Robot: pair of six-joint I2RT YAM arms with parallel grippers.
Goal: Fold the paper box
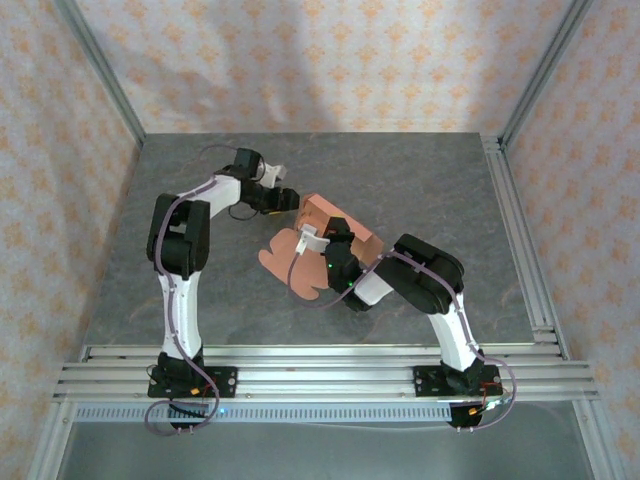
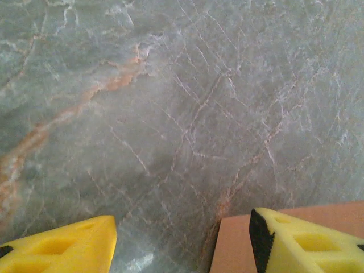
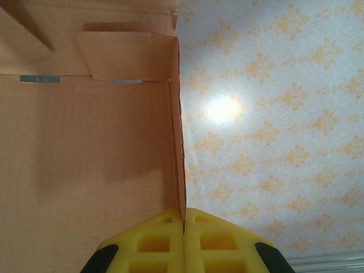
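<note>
**Partly raised: paper box pinched by one wall, second claw waiting at its corner**

Roughly at the middle of the table sits the paper box, made of salmon-orange card. By my judgement it is halfway between sheet and box. Its far part stands up as walls, while rounded flaps lie flat on the stone toward the near side. In the right wrist view the inside floor meets an upright side wall at a clean crease, with a tucked tab at the far corner.

The right gripper is closed tight on the free edge of that side wall. The thin card is squeezed between its yellow pads, with nothing else in the bite. The hold looks meant to brace the wall upright and stop the box sliding while the other arm works. If released, card this thin would probably sag back outward.

The left gripper hangs low at the box's far-left corner. Its fingers are apart at a middling width, with bare table and an edge of the orange card between them. One finger lies over a strip of orange card; whether it touches the card I cannot tell. That position suits pushing or catching the neighbouring flap, which seems to be the step in hand.

Beyond the pinched wall the patterned wallpaper of the enclosure is visible, so the right wrist is tilted to look along the wall rather than down at the table.
</note>
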